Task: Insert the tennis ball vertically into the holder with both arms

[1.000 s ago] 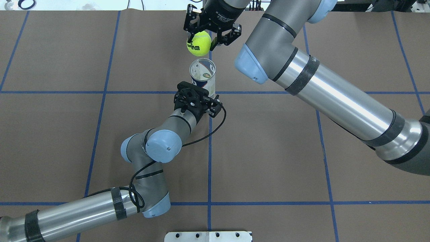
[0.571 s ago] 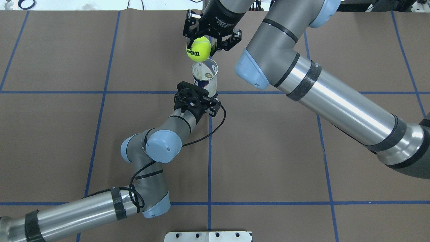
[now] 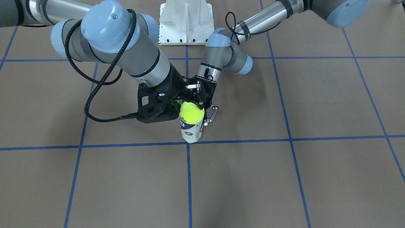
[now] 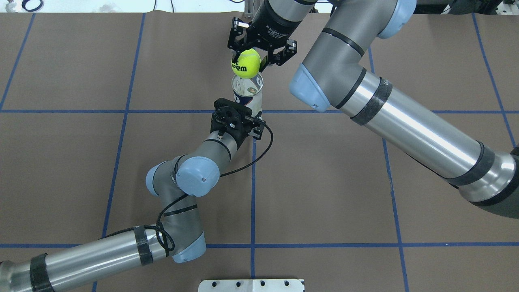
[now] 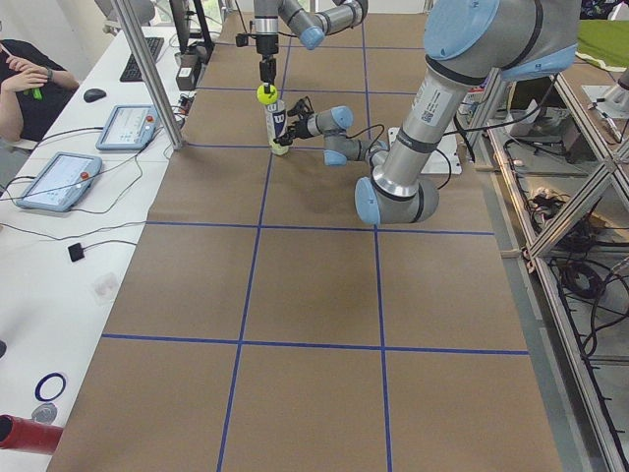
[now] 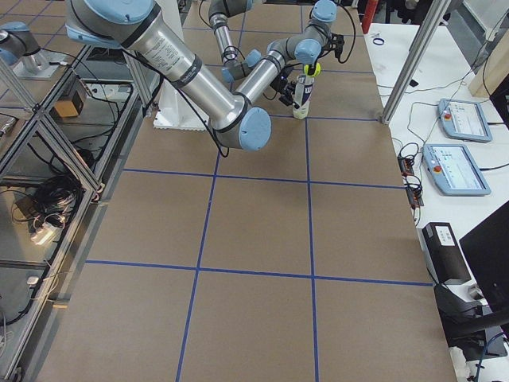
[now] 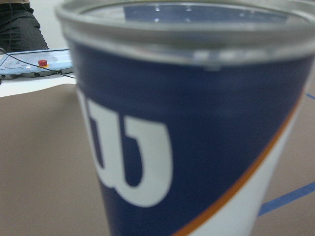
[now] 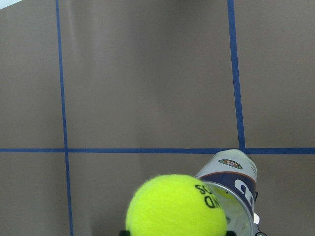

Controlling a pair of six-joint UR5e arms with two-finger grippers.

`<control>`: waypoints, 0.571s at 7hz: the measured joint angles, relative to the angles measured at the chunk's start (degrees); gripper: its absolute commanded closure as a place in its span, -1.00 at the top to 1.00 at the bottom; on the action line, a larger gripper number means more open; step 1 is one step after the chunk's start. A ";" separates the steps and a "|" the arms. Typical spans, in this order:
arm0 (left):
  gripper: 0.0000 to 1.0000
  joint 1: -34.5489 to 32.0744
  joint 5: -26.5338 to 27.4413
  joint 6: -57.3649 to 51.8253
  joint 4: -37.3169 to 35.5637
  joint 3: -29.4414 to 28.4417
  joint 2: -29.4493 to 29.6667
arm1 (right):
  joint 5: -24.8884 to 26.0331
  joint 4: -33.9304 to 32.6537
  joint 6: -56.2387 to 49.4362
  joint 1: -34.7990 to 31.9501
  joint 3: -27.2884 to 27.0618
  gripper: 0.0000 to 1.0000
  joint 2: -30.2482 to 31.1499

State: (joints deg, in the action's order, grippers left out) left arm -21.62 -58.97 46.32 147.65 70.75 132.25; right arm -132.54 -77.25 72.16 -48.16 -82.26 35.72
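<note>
Ball (image 4: 245, 63): pinched by right pincer (image 4: 247, 61), just above holder (image 4: 248, 91) mouth. Holder: upright, clasped low by left pincer (image 4: 248, 113). Ball to be centred, lowered straight, then released.

Left arm (image 4: 101, 253) comes in low, elbow folded, wrist level; left gripper (image 4: 242, 114) is clamped sideways on the tennis-ball can (image 4: 246, 87). Right arm (image 4: 405, 125) stretches high across the table with its wrist pointing straight down; right gripper (image 4: 250, 56) pinches the tennis ball (image 4: 246, 63) between its fingers, just over the can's mouth.
</note>
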 measured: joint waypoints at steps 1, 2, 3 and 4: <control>0.44 0.00 0.00 0.00 0.00 0.00 0.02 | 0.00 -0.07 0.00 0.11 -0.14 -1.00 0.15; 0.44 0.01 0.02 0.00 0.00 0.04 0.02 | 0.00 -0.53 0.00 0.30 -0.59 -1.00 0.22; 0.44 0.03 0.06 0.00 0.00 0.06 0.03 | 0.00 -1.36 0.00 0.58 -1.49 -1.00 0.51; 0.44 0.02 0.08 0.00 0.00 0.08 0.03 | 0.01 -2.04 0.00 0.90 -2.80 -1.00 1.25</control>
State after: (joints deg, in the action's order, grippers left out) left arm -21.59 -58.90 46.32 147.66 70.82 132.28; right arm -132.52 -79.29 72.16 -47.26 -85.06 36.96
